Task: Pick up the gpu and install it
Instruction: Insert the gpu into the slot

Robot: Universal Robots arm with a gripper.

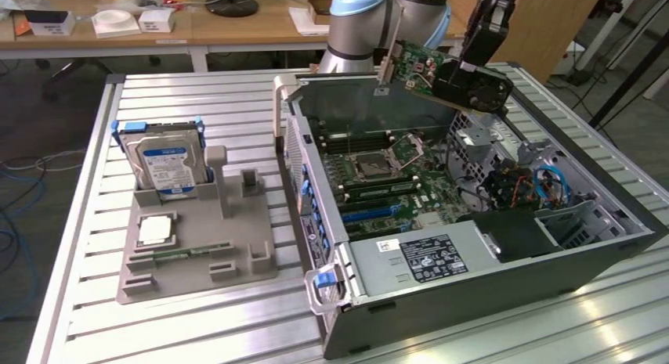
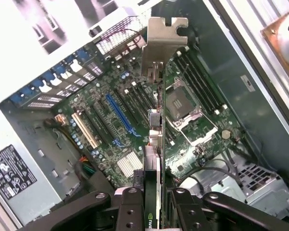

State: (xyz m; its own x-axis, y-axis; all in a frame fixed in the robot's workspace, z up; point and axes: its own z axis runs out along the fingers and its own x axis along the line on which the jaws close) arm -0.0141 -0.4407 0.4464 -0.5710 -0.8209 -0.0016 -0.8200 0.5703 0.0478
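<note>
Gripper [image 2: 155, 208] is partly closed, its fingers clamped on the edge of the gpu [image 1: 424, 66]. In the exterior view the card hangs tilted above the open computer case [image 1: 502, 286], at one o'clock from the CPU socket [image 1: 374, 167], clear of the motherboard [image 1: 413, 193].

Exterior view: looking down slantwise from farther back at computer case [image 1: 471, 317].
Wrist view: looking down close.
Shared: motherboard [image 1: 403, 176].
</note>
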